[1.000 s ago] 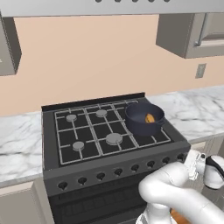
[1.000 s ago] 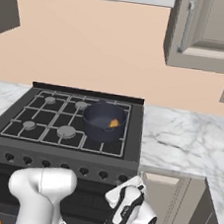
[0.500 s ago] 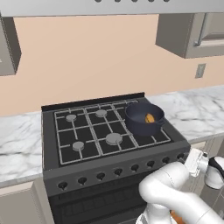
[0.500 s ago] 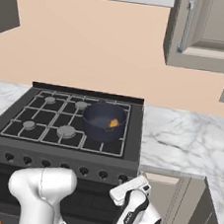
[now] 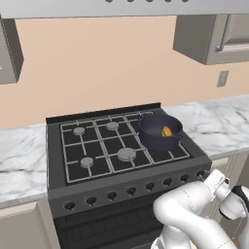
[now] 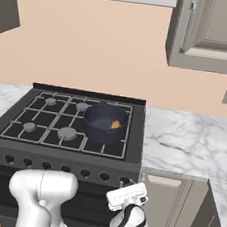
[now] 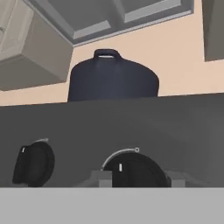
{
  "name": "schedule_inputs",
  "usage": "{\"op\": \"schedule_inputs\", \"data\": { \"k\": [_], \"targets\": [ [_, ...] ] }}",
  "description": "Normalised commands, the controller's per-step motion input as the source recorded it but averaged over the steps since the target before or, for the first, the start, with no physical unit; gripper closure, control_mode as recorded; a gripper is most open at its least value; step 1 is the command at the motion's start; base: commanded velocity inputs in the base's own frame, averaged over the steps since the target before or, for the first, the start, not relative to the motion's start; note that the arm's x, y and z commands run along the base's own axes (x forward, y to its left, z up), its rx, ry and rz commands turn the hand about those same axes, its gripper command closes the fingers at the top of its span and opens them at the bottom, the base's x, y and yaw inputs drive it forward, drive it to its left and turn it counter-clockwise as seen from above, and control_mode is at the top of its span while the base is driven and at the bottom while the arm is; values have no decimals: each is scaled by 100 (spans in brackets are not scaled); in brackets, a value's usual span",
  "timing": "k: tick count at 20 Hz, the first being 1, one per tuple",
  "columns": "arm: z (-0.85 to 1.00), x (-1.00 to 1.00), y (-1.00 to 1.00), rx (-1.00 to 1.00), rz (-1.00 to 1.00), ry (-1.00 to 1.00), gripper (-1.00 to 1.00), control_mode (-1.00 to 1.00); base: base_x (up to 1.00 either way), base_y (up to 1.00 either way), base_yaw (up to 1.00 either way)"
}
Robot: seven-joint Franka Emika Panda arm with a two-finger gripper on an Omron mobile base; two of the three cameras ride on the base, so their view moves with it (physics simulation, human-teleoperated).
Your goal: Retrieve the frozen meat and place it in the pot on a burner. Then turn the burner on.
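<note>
The dark navy pot [image 5: 159,132] stands on the stove's front right burner, and the orange-brown frozen meat [image 5: 166,131] lies inside it. From the other side, the pot [image 6: 104,122] holds the meat [image 6: 115,125] against its right wall. My gripper [image 5: 208,176] is low in front of the stove, at the right-most knob [image 7: 131,170]. In the hand view its fingertips [image 7: 101,178] straddle this knob, spread apart, with the pot [image 7: 113,78] rising above the stove's front edge. The gripper [image 6: 125,186] sits level with the knob row.
A second knob [image 7: 34,162] sits left of the straddled one, and several more knobs [image 5: 129,191] line the stove front. Marble counters [image 6: 182,144] flank the stove. Wall cabinets [image 6: 211,32] hang above right. The arm's white body [image 6: 43,192] stands before the oven door.
The hand has closed in on the stove front's right-most knob. The pot and meat have not moved.
</note>
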Motion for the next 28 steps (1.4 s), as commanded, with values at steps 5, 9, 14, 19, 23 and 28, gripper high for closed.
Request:
{"op": "schedule_inputs", "data": {
  "k": [5, 9, 14, 19, 23, 28],
  "targets": [
    [0, 10, 12, 0, -1, -9, 100, -100, 0, 0, 0],
    [0, -27, 0, 0, -5, -46, 100, -100, 0, 0, 0],
    [-2, -28, 5, 0, -17, -37, 100, -100, 0, 0, 0],
    [0, -23, 7, 0, -19, -17, 100, -100, 0, 0, 0],
    [-4, -69, 4, 0, -46, -42, 100, -100, 0, 0, 0],
    [0, 4, 38, 0, -30, -17, 100, -100, 0, 0, 0]
  ]
}}
